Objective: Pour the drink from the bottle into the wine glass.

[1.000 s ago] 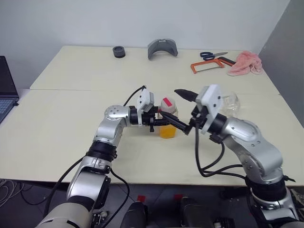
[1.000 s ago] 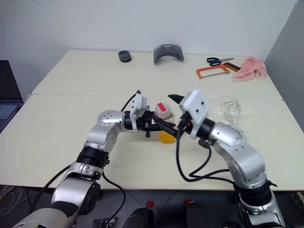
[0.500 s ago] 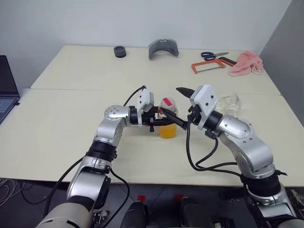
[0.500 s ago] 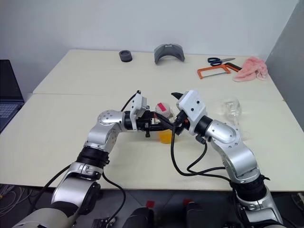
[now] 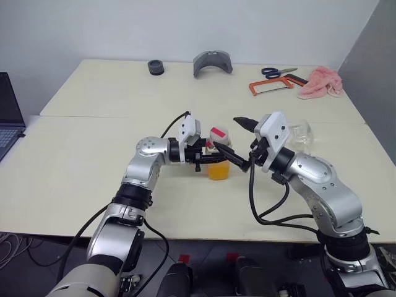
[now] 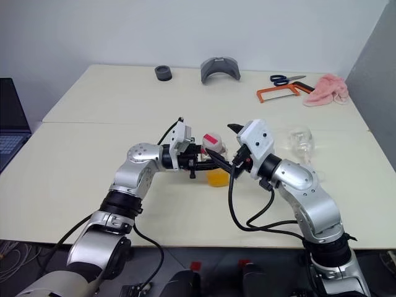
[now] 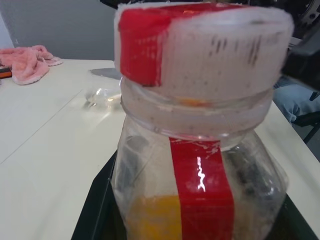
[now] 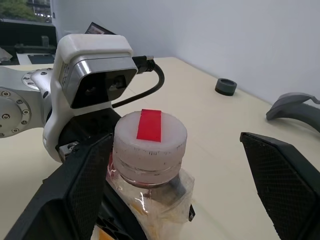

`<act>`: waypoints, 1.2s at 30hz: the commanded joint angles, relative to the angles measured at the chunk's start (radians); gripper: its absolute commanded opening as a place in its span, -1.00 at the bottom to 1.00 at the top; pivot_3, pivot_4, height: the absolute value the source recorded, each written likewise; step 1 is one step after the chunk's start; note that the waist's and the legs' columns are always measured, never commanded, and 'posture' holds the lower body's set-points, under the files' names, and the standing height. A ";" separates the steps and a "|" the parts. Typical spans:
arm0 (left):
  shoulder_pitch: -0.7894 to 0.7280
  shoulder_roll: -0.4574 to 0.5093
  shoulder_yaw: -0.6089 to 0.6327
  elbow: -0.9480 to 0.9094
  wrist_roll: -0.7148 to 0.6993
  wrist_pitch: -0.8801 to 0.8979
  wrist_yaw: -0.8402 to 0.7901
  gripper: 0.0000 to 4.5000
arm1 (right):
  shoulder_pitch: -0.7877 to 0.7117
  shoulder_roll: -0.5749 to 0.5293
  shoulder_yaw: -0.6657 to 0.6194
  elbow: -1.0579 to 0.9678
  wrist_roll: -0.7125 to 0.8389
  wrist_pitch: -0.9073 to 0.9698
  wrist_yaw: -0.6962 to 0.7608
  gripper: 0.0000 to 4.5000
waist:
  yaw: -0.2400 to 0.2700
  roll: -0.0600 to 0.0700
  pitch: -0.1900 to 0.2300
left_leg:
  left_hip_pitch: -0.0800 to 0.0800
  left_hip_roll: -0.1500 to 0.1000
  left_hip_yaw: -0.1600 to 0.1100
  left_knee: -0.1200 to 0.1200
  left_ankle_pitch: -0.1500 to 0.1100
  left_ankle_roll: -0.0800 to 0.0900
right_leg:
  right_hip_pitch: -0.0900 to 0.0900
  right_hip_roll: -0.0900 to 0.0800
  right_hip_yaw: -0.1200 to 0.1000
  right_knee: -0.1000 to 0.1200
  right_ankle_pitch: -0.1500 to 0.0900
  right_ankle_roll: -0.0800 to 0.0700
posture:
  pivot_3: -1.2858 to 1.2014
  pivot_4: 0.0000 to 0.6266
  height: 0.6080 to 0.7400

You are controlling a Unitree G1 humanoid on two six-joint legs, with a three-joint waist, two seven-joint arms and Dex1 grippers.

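Left gripper [image 5: 207, 156] clamps bottle [image 5: 219, 159]; red label stripe [image 7: 202, 197] bears no legible writing. Right gripper [image 8: 180, 200] gapes, empty, around cap [image 8: 150, 137].

One small clear plastic bottle [image 5: 219, 156] with white-and-red cap, orange-yellow drink [image 5: 218, 171] in bottom. One clear stemmed wine glass [image 5: 301, 133]. One black round ring-shaped object [image 5: 154, 67]. One grey curved arch-shaped piece [image 5: 211, 62]. One pair of blue-handled scissors [image 5: 276, 72]. One orange-framed hacksaw [image 5: 272, 85]. One crumpled pink cloth [image 5: 320, 81]. One dark laptop [image 5: 8, 116] at desk edge. Two cream-coloured desks [image 5: 93, 148] pushed together. Two black two-fingered claws: left claw [image 5: 210, 153], right claw [image 5: 241, 143].
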 commanded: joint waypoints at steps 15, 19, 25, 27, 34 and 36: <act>-0.021 0.004 0.013 -0.020 -0.016 -0.021 -0.014 -0.25 | -0.001 -0.029 -0.062 -0.039 0.029 0.015 -0.013 0.92 | 0.000 0.000 0.000 | 0.000 0.000 0.000 0.000 0.000 0.000 | 0.000 0.000 0.000 0.000 0.000 0.000 | 0.03 -0.52 1.00; -0.021 0.004 0.013 -0.019 -0.016 -0.021 -0.014 -0.25 | 0.000 -0.031 -0.063 -0.040 0.033 0.016 -0.012 0.92 | 0.000 0.000 0.000 | 0.000 0.000 0.000 0.000 0.000 0.000 | 0.000 0.000 0.000 0.000 0.000 0.000 | 0.03 -0.52 1.00; -0.020 0.002 0.012 -0.018 -0.014 -0.024 -0.012 -0.25 | 0.001 -0.035 -0.067 -0.037 0.037 0.015 -0.011 0.92 | 0.000 0.000 0.000 | 0.000 0.000 0.000 0.000 0.000 0.000 | 0.000 0.000 0.000 0.000 0.000 0.000 | 0.03 -0.52 1.00; -0.019 0.002 0.012 -0.019 -0.014 -0.023 -0.011 -0.25 | 0.000 -0.037 -0.068 -0.036 0.038 0.015 -0.011 0.92 | 0.000 0.000 0.000 | 0.000 0.000 0.000 0.000 0.000 0.000 | 0.000 0.000 0.000 0.000 0.000 0.000 | 0.03 -0.52 1.00; -0.017 0.002 0.012 -0.021 -0.015 -0.023 -0.011 -0.25 | -0.001 -0.040 -0.068 -0.033 0.040 0.015 -0.011 0.92 | 0.000 0.000 0.000 | 0.000 0.000 0.000 0.000 0.000 0.000 | 0.000 0.000 0.000 0.000 0.000 0.000 | 0.03 -0.52 1.00; -0.016 0.003 0.012 -0.022 -0.015 -0.024 -0.011 -0.25 | -0.001 -0.042 -0.068 -0.032 0.040 0.015 -0.010 0.92 | 0.000 0.000 0.000 | 0.000 0.000 0.000 0.000 0.000 0.000 | 0.000 0.000 0.000 0.000 0.000 0.000 | 0.03 -0.52 1.00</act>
